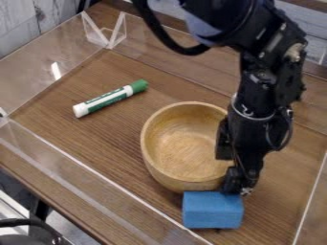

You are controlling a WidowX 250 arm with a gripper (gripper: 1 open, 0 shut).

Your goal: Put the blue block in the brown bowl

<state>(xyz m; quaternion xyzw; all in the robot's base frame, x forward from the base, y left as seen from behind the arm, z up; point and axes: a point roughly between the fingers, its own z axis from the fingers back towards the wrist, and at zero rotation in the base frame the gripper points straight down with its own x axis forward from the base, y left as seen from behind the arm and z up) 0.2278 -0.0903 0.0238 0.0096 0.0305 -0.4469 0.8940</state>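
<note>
Blue block (211, 210) on the wooden counter (76, 144), just beside the brown bowl (189, 145).
The tool (238, 186), spread, points down over the block's top, by the bowl's near rim.

black arm upright at the right, pincer (238, 184) straight down, jaws spread wide

Lab bench: clear-walled tray (52, 67), wooden tabletop (76, 144)
</note>
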